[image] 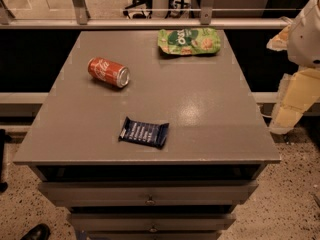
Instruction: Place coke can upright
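Observation:
The coke can [108,72] is red with white script and silver ends. It lies on its side on the back left part of the grey cabinet top [200,114], with its silver end facing front right. My gripper [292,101] is at the far right edge of the camera view, off the right side of the cabinet and well away from the can. It holds nothing that I can see. The white arm housing [307,31] sits above it.
A green snack bag [189,40] lies flat at the back right. A dark blue wrapped bar [144,132] lies near the front centre. The cabinet has drawers [150,196] below its front edge. A rail [150,23] runs behind it.

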